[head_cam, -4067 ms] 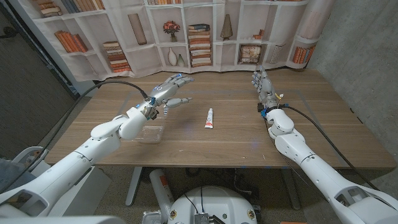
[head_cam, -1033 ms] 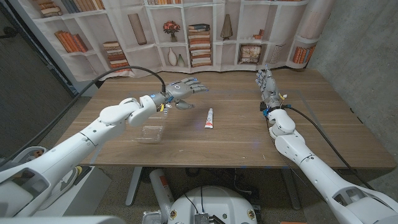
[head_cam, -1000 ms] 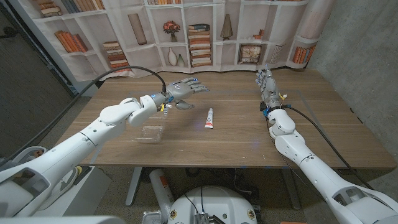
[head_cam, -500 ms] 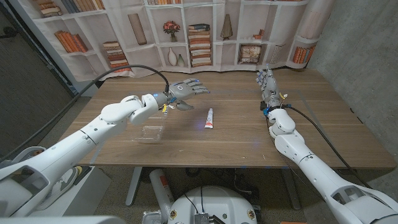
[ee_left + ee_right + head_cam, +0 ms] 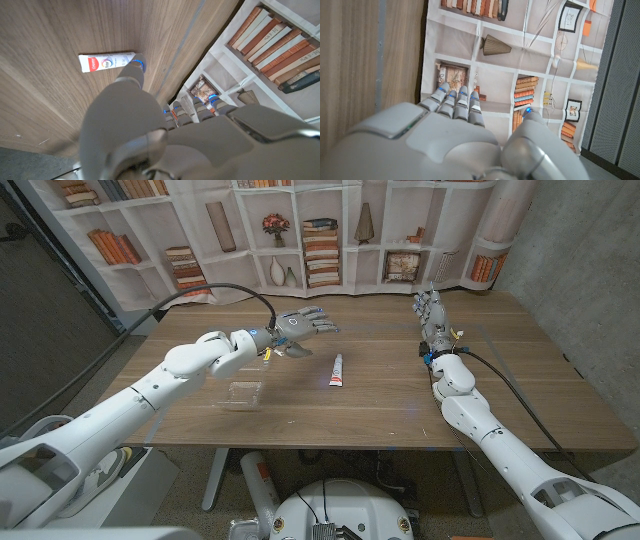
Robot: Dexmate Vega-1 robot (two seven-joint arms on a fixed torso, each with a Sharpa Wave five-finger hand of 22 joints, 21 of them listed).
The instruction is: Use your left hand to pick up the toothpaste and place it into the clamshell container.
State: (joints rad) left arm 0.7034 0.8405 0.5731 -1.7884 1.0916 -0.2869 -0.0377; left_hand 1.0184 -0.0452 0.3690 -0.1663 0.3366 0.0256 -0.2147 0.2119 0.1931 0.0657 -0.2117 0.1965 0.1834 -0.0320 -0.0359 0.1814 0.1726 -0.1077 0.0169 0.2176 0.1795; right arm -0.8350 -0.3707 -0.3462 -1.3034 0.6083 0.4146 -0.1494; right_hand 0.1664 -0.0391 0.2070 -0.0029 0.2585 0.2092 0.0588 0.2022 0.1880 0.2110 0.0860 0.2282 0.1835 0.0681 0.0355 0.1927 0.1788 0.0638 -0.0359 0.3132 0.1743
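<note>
A white and red toothpaste tube (image 5: 338,370) lies flat near the middle of the wooden table (image 5: 380,395), and I see the toothpaste (image 5: 106,61) again in the left wrist view past my fingers. My left hand (image 5: 297,332) hovers open above the table, just left of and behind the tube, fingers spread toward it, holding nothing. The clear clamshell container (image 5: 241,394) sits on the table to the left of the tube, nearer the front edge. My right hand (image 5: 431,314) stands at the far right of the table, fingers pointing away, holding nothing.
A printed bookshelf backdrop (image 5: 300,230) hangs behind the table's far edge. Black cables (image 5: 215,292) run along both arms. A grey wall (image 5: 590,270) stands to the right.
My left hand has drifted to the right, closer to the toothpaste tube, still open. The right arm, tube and container have not moved.
</note>
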